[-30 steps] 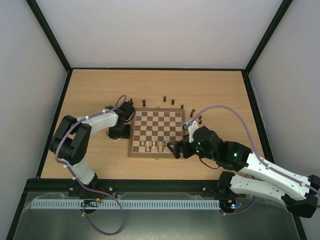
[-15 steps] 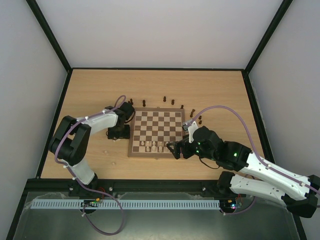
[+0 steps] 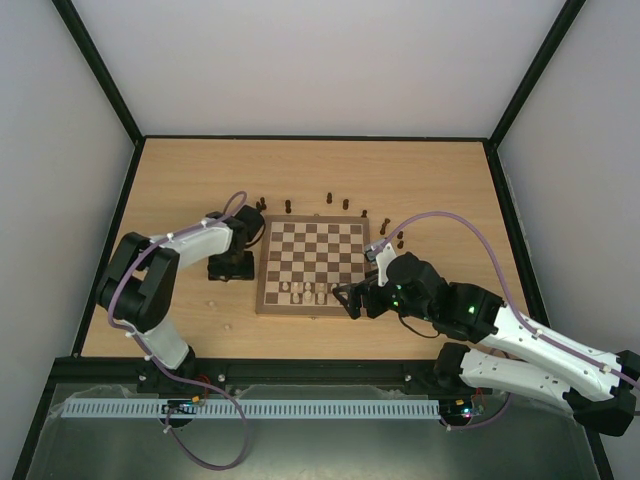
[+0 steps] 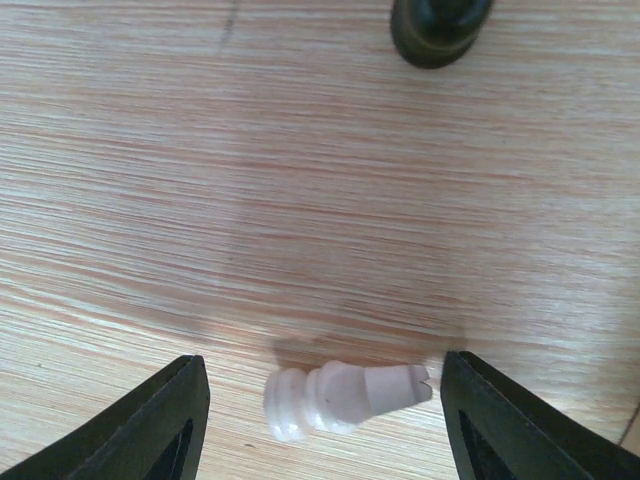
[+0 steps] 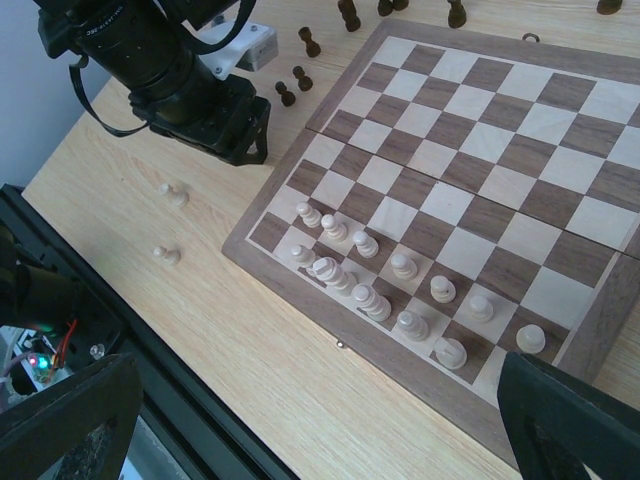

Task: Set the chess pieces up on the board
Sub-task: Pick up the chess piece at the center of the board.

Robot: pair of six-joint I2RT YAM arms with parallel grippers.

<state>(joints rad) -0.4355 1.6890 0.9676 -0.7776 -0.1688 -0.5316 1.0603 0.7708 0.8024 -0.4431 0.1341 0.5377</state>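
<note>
The board (image 3: 311,310) lies mid-table; it also shows in the right wrist view (image 5: 400,362). Several cream pieces (image 5: 366,245) stand on its two near rows. My left gripper (image 3: 229,266) is low over the tabletop just left of the board. In the left wrist view it (image 4: 322,366) is open, with a cream rook (image 4: 340,398) lying on its side between the jaws, touching neither. My right gripper (image 3: 347,298) hovers over the board's near right part. In the right wrist view it (image 5: 320,360) is open and empty.
Two cream pawns (image 3: 210,303) (image 3: 228,326) stand on the table left of the board's near corner. Dark pieces (image 3: 287,206) (image 3: 346,203) are scattered beyond the far edge and by the right edge (image 3: 400,240). One dark piece (image 4: 440,30) stands just ahead of my left gripper.
My left gripper has shifted a little to the left, away from the board's edge. The right arm has stayed almost still.
</note>
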